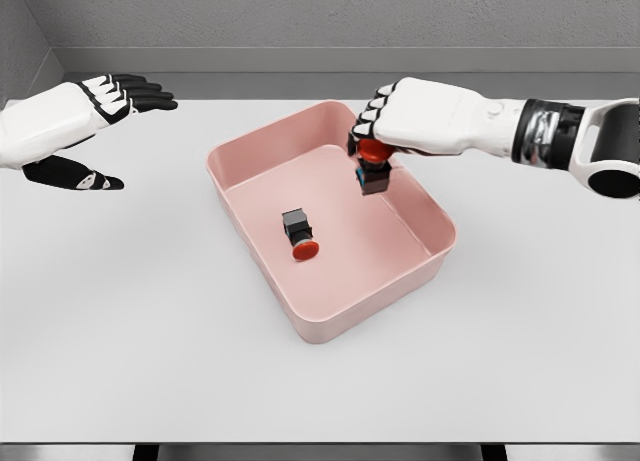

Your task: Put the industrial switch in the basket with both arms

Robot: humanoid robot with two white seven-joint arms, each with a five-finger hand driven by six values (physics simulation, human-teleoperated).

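Head view: right hand [385,131] reaches in from the right w/ fingers curled down around a switch [372,167] – red button top tucked under the fingers, black body w/ a bit of blue hanging below. That switch hangs over the far part of the pink basket [330,326], just beneath the right hand; can't tell if its base touches the basket floor. A second switch [299,231] lies on its side on the basket floor, below and to the left of the right hand, red button pointing toward the near wall, clear of both hands. Left hand [95,131] sits well left of the basket over the white table [120,361] – fingers spread and straight, thumb apart below them, holding nothing (palm seems to face inward toward the basket). Basket sits between the two hands, turned at an angle on the table.
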